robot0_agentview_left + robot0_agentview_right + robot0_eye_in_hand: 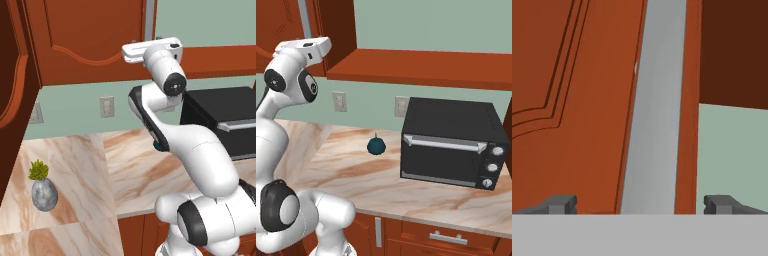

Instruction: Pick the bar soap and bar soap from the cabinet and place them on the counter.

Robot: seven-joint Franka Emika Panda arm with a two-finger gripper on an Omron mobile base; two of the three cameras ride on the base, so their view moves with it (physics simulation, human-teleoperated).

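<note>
The cabinet [90, 35] is reddish-brown wood with an arched-panel door, which stands shut in front of me. Both bars of soap are hidden. In the hand view my gripper [641, 204] is open, close up against the door [572, 100]. Its two fingertips [562, 204] stand on either side of the long grey bar handle [657, 115] without touching it. The white hand [150, 50] is raised a little above the cabinet's lower edge, at the lower end of the handle [149, 20]. The marble-patterned counter [130, 165] lies far below the hand.
A black boxy oven [451, 142] stands on the counter [356, 170] at the right, with a small dark teal round object [376, 145] beside it. A plant in a grey pot [43, 187] sits at the left. Another cabinet door [12, 100] is shut at the far left.
</note>
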